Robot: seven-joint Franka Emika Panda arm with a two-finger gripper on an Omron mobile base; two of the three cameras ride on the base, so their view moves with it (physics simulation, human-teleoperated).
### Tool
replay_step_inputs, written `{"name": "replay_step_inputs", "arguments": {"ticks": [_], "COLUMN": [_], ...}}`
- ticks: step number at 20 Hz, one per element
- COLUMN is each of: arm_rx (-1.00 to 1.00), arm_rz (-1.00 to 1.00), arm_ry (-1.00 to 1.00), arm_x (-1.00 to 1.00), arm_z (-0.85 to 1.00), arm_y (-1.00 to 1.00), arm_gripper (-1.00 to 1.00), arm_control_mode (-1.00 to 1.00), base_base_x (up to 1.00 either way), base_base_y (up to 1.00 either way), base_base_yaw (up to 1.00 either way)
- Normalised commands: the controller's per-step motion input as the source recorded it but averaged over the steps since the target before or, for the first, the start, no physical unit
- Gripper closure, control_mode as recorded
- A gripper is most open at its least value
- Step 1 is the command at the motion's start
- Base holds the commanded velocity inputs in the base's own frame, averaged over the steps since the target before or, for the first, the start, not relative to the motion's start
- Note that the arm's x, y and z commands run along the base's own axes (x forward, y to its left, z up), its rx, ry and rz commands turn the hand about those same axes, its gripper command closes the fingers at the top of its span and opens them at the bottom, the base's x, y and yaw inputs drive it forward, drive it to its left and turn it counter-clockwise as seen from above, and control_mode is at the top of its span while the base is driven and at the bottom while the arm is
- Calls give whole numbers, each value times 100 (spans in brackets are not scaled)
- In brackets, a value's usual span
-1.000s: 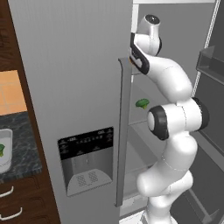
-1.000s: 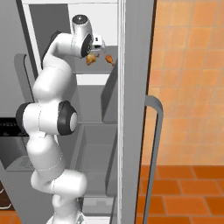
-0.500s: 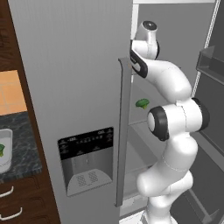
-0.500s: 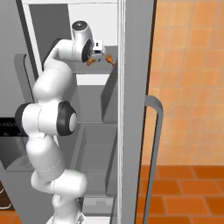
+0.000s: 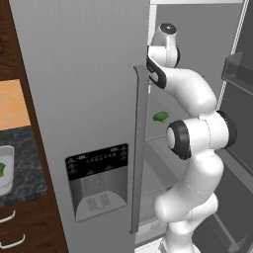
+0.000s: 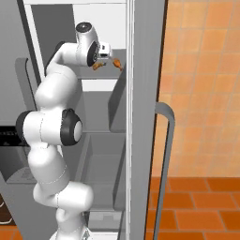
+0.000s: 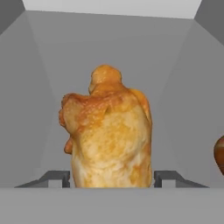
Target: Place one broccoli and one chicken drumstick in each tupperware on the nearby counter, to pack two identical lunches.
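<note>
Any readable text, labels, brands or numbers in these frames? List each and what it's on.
None readable. The fridge door carries no brand; its dispenser panel shows only a grille, no lettering. The chicken drumstick between the gripper fingers, the broccoli and the tupperware are unmarked.

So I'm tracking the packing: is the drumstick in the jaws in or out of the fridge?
In: the chicken drumstick sits between the jaws with grey fridge walls around it, above a shelf.

A kitchen: grey fridge (image 5: 84, 99), marbled counter (image 5: 24, 163), orange wall tiles (image 6: 206, 70).
</note>
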Motion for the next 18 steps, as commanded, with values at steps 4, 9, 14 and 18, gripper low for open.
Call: {"name": "replay_step_inputs", "arguments": {"ticks": [4,9,14,18], "arm_rx": [0,2,7,1], "arm_rz": [0,0,0,0], "arm_ry": [-1,-25,-21,2], "arm_x": [-6,-89,-100,-100], "arm_z": [0,0,0,0], "arm_y": [0,-24,-47,-13], "arm_gripper": [100,100,100,100], "arm_control_mode": [-100,-100,-100,-100], "base_base_x": [0,0,0,0], "base_base_y": [0,0,0,0], "base_base_yaw": [0,0,0,0]}}
